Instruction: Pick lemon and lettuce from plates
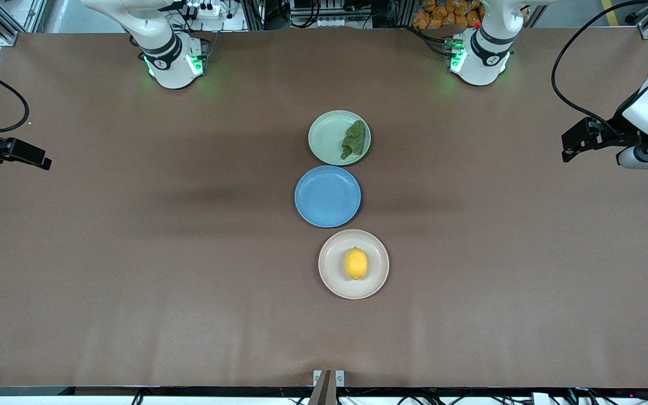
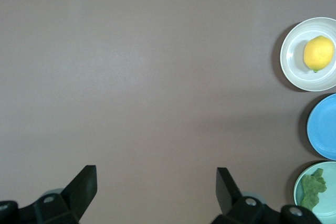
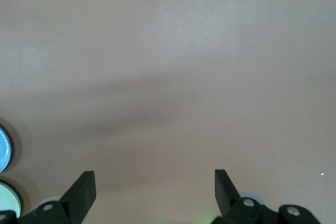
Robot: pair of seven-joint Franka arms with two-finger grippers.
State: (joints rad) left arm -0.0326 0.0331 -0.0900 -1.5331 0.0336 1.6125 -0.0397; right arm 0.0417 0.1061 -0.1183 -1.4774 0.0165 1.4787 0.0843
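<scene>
On the brown tabletop point(image 1: 133, 253) three plates sit in a row down the middle. The green plate point(image 1: 327, 135) is closest to the robots' bases, and the lettuce point(image 1: 354, 139) lies on it, at the edge toward the left arm's end. The blue plate point(image 1: 328, 196) comes next and has nothing on it. The cream plate point(image 1: 354, 264) is nearest the front camera, and the lemon point(image 1: 356, 263) sits in its middle. The lemon's long way points along the row of plates, with its little nub at the end toward the blue plate.

The left hand point(image 2: 156, 191) is up over the bare tabletop at the left arm's end, its fingers wide apart and holding nothing. The right hand point(image 3: 155, 192) is up over the right arm's end, fingers wide apart too, and it waits. Both are well apart from the plates. Nothing is picked yet. The lettuce leans toward the left arm's side, so that arm looks a bit better placed for it.
</scene>
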